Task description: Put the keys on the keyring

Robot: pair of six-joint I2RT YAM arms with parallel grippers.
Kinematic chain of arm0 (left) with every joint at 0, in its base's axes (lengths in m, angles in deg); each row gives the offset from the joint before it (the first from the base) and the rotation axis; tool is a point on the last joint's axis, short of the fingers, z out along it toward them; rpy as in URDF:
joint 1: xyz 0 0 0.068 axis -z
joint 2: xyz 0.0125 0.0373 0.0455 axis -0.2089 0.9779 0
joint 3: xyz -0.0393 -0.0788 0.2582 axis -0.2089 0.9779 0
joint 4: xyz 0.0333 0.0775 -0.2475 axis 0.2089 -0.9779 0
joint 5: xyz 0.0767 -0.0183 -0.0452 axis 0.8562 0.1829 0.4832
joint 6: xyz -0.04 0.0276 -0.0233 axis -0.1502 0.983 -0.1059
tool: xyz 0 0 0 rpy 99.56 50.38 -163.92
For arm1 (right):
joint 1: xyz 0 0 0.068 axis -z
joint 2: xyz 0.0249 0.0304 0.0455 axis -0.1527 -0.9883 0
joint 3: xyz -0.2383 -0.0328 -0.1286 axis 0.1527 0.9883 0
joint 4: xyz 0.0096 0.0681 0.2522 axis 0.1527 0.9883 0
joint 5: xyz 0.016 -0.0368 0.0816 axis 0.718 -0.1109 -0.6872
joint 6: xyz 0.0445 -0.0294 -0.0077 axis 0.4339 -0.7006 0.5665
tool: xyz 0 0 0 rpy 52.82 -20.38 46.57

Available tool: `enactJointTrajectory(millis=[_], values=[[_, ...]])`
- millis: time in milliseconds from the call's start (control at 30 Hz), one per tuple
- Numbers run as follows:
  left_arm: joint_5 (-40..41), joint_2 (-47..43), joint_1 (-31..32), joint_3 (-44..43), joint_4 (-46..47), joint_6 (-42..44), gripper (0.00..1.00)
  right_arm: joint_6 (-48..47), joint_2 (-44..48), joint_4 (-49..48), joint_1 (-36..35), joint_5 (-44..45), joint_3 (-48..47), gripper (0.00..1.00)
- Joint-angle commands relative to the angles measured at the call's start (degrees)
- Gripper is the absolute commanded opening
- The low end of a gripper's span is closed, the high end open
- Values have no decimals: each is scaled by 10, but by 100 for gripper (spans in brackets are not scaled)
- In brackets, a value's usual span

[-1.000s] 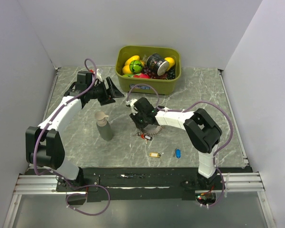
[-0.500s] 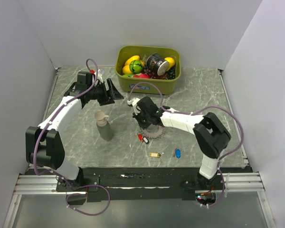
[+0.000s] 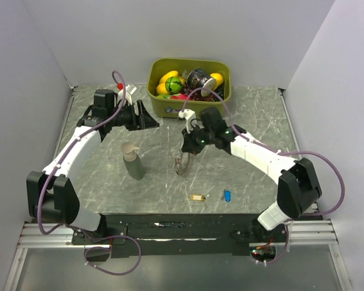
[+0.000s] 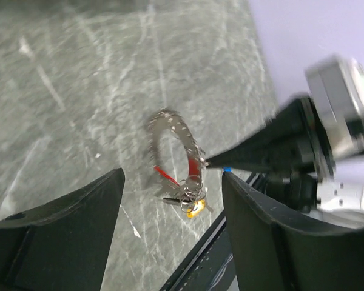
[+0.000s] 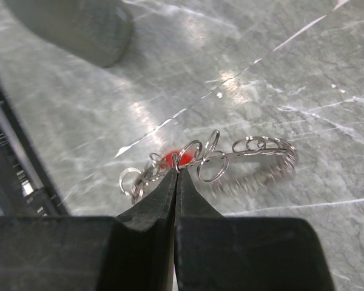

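Your right gripper (image 5: 177, 174) is pinching the keyring (image 5: 262, 153) with its jaws fully closed, the tips meeting on one of the small wire loops strung on the beaded chain. The keyring is hanging from that grip over the middle of the tabletop (image 3: 261, 115), just right of the grey pump bottle (image 3: 132, 161). Whether its lower end is touching the surface I cannot tell. The red key (image 5: 167, 161) is sitting on the ring right beside the closed tips. The yellow key (image 3: 198, 197) and the blue key (image 3: 227, 195) are lying loose near the front edge, apart from each other and well apart from the ring. Your left gripper (image 3: 147, 115) is hovering near the olive-green bin (image 3: 218, 103), its jaws standing open and holding nothing, its camera looking across at the ring. The yellow key's tag is showing a pale label window, but any writing on it is too small to read. The patterned can (image 3: 200, 77) in the bin is carrying printing that is likewise illegible.
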Motion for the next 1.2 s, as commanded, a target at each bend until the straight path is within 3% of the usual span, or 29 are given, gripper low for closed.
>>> enactJointTrajectory(millis=[0,200,400,633,1167], values=[[-93,-37,17,-4,36,52,70,-10,33,22,35,-127,-41,0],[-133,-17,91,-20,6,105,67,-11,48,36,54,-193,-53,0],[-168,-7,139,-13,41,108,61,-22,62,53,62,-241,-66,0],[-203,-5,140,9,68,103,47,-2,78,29,86,-309,-56,0],[-205,30,164,2,68,106,41,10,89,21,92,-335,-56,0]])
